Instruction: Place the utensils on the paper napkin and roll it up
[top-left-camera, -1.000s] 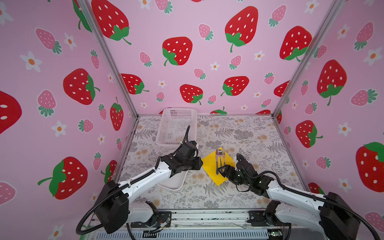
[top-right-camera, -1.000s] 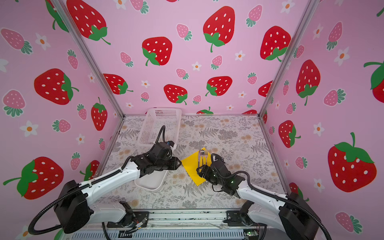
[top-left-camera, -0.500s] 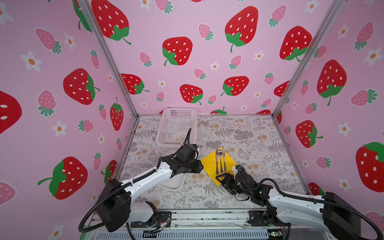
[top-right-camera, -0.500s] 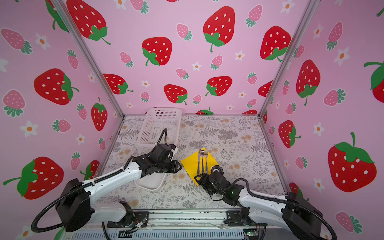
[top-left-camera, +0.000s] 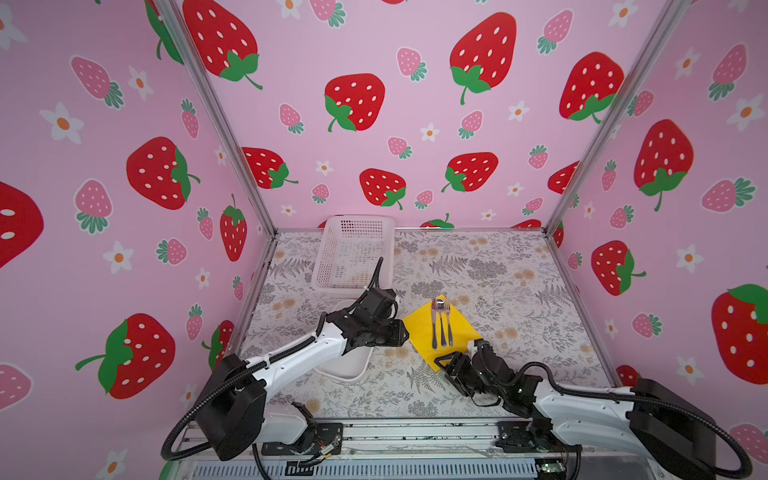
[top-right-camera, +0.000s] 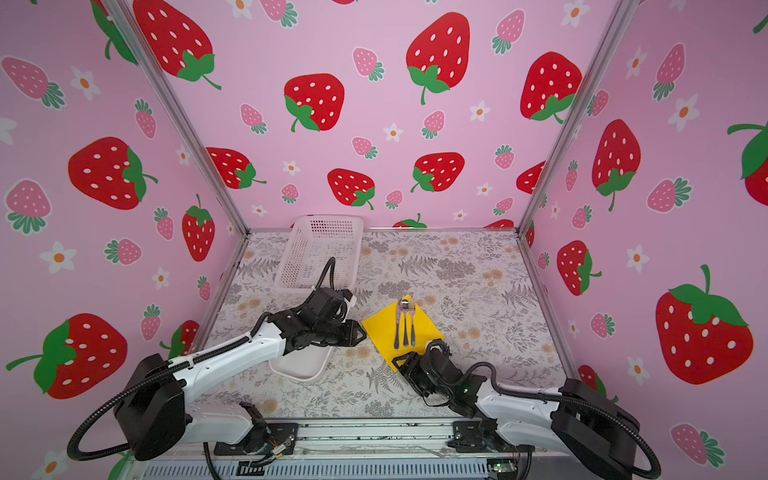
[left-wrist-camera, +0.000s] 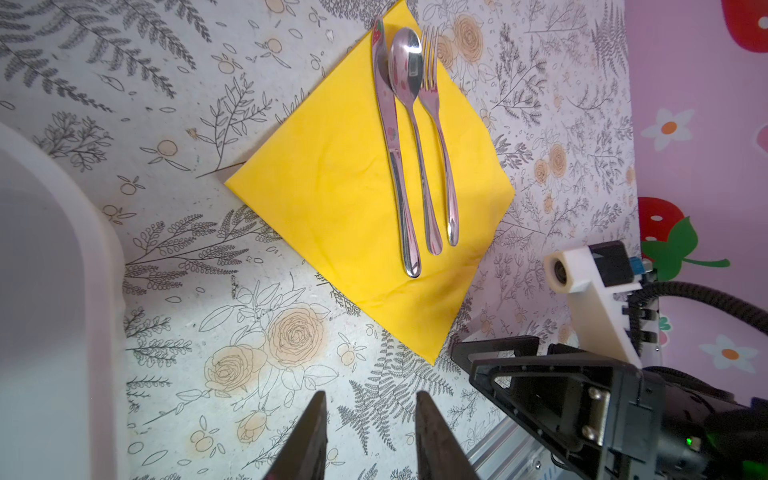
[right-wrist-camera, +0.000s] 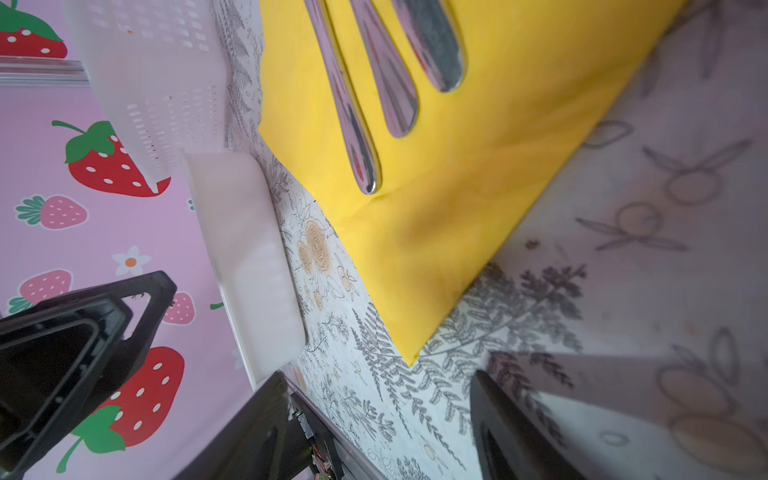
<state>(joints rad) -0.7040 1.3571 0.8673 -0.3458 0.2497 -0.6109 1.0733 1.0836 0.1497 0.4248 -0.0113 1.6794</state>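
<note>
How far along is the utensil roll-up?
Done: the three shiny metal utensils, knife, spoon and fork, lie side by side on the bright yellow paper napkin. In hand: nothing. The left pincer and right pincer are both open and empty, and the right one is poised just short of the napkin's near corner. Left: the whole roll-up, as the napkin lies flat and unrolled.

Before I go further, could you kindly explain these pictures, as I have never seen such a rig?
Two white robot arms work over a flowered table. Both top views come from two separate cameras overhead; the other two from a camera on each wrist. On a flat yellow napkin lie a knife, spoon and fork, side by side. A white tray and a mesh basket sit to the left. The left fingers and the right fingers stand open near the napkin, holding nothing.
</note>
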